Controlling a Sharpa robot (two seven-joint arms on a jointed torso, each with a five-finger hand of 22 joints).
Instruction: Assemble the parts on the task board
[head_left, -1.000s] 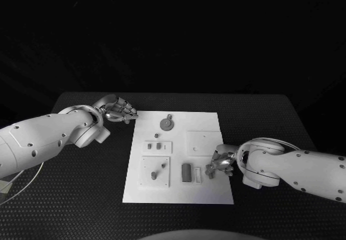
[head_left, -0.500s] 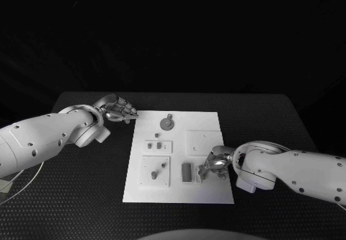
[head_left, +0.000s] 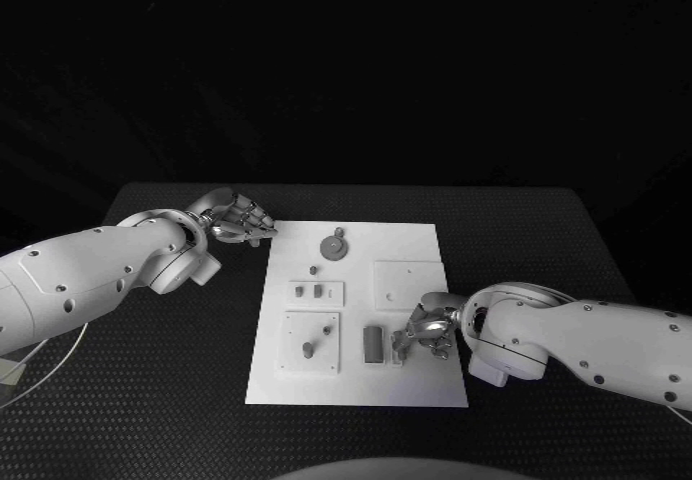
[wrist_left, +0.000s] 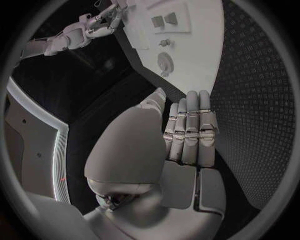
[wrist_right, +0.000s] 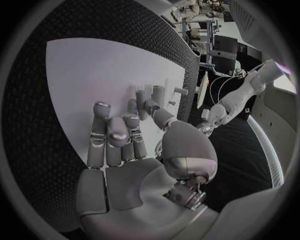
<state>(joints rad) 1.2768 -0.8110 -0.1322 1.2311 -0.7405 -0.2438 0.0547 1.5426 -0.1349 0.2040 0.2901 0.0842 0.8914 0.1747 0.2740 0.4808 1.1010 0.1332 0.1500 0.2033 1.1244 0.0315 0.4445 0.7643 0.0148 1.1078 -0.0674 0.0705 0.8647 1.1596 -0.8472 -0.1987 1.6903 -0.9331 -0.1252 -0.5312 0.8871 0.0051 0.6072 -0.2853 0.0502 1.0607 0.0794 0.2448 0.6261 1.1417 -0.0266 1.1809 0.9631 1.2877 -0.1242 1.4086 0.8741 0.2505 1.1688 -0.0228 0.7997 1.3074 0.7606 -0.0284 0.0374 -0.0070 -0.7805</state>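
Two hands: the left hand (head_left: 238, 220) sits off the task board's far left corner; the right hand (head_left: 431, 330) is over the board's near right part.
Task board: the white task board (head_left: 411, 240) lies flat in the middle of the black bench (head_left: 173, 400), long side running away from the robot.
Left hand state: fingers curled in together, straight and side by side in the left wrist view (wrist_left: 187, 135), with nothing between them; it rests over the bench just beside the board's edge, not on it.
Right hand state: fingers bent down toward the board beside the slotted block; in the right wrist view (wrist_right: 119, 137) the fingertips are close to the white surface, and whether they pinch a part I cannot tell.
Round part: a grey disc with a small tab (head_left: 335, 246) lies near the board's far edge, well apart from both hands.
Small plate: a raised rectangle (head_left: 316, 293) left of centre carries two short dark pieces side by side.
Near left plate: a larger raised square (head_left: 310, 343) holds a dark peg-like piece near its middle.
Slotted block: a dark upright bar (head_left: 372, 344) stands just left of the right hand, with a pale slot (head_left: 395, 350) between them.
Far right plate: a plain raised square (head_left: 407, 283) lies just beyond the right hand.
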